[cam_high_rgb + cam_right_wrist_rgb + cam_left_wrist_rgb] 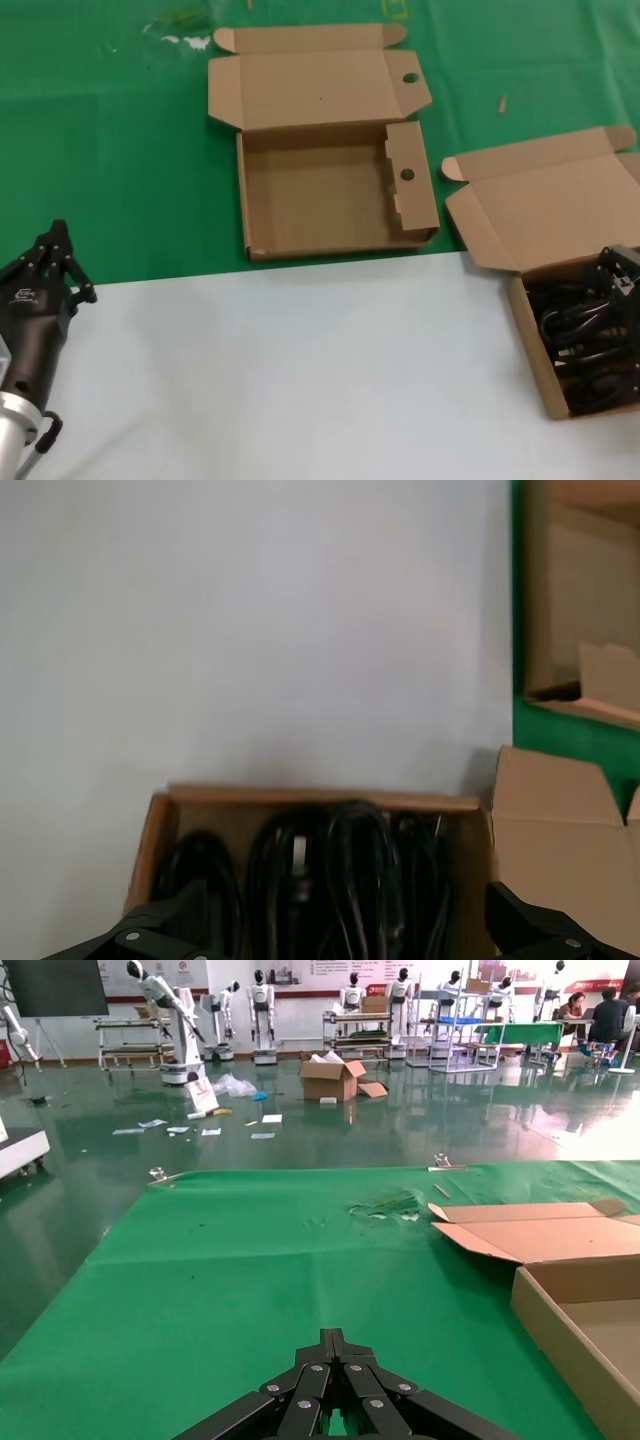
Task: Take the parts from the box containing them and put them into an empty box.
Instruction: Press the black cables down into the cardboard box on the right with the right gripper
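Several black coiled cables (585, 345) lie in the plain-lidded brown box (530, 350) at the right, its lid (545, 205) folded open. My right gripper (618, 280) hangs just above the cables, open. In the right wrist view its fingers (150, 935) spread wide on both sides of the cables (330, 880), above the box rim (320, 798). The empty box (330, 195), with round holes in its flaps, sits open on the green mat at centre back. My left gripper (58, 250) is shut and empty at the lower left, and its closed tips (335, 1342) point over the mat.
The near part of the table is pale grey (300, 370) and the far part is a green mat (110, 150). The empty box also shows in the left wrist view (590, 1330) and the right wrist view (580, 610). Small scraps (185, 40) lie at the back left.
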`<state>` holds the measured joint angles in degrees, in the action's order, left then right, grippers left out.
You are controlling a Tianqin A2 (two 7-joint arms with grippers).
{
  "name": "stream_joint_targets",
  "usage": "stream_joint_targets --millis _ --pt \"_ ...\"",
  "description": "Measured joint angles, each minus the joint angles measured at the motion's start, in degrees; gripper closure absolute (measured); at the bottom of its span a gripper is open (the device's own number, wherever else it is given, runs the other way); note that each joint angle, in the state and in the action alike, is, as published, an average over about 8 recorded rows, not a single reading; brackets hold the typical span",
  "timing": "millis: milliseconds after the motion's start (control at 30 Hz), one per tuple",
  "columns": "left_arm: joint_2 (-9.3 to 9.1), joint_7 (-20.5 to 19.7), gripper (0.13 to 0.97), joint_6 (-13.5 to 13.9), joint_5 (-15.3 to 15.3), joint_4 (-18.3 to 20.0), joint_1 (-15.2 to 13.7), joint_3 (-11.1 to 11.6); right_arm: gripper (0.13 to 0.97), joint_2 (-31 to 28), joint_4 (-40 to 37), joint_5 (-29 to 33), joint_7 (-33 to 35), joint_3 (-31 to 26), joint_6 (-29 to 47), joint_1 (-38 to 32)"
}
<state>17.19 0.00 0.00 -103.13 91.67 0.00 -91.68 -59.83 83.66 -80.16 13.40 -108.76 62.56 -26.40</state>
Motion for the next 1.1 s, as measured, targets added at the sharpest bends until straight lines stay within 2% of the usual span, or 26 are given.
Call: stream_joint_targets --millis 267,367,533,667,933,967,1100 --pt "0.0 0.0 0.957 0.0 0.0 0.0 0.0 0.0 0.156 3.03 -5.82 5.27 3.42 -4.88 4.51 -9.02" --pt "0.0 0.0 0.957 0.0 0.0 0.0 0.0 0.0 0.191 4.28 -8.16 6.69 4.21 -6.04 5.01 -11.49" --pt "0.0 0.0 0.957 0.0 0.0 0.0 0.0 0.0 0.249 5.84 -11.51 8.02 5.35 -7.41 5.58 -14.4" --pt "0.0 0.0 0.957 0.0 0.0 0.0 0.0 0.0 0.249 6.33 -12.96 8.37 5.77 -8.07 6.09 -15.52" --pt "0.0 0.0 0.957 0.0 0.0 0.0 0.0 0.0 0.408 6.27 -13.87 7.96 5.79 -8.31 6.26 -15.7" --pt "0.0 0.0 0.957 0.0 0.0 0.0 0.0 0.0 0.408 6.26 -13.99 7.83 5.88 -8.28 6.19 -15.64" --pt "0.0 0.0 0.957 0.0 0.0 0.0 0.0 0.0 0.516 6.24 -14.4 7.27 6.45 -8.14 5.85 -15.4"
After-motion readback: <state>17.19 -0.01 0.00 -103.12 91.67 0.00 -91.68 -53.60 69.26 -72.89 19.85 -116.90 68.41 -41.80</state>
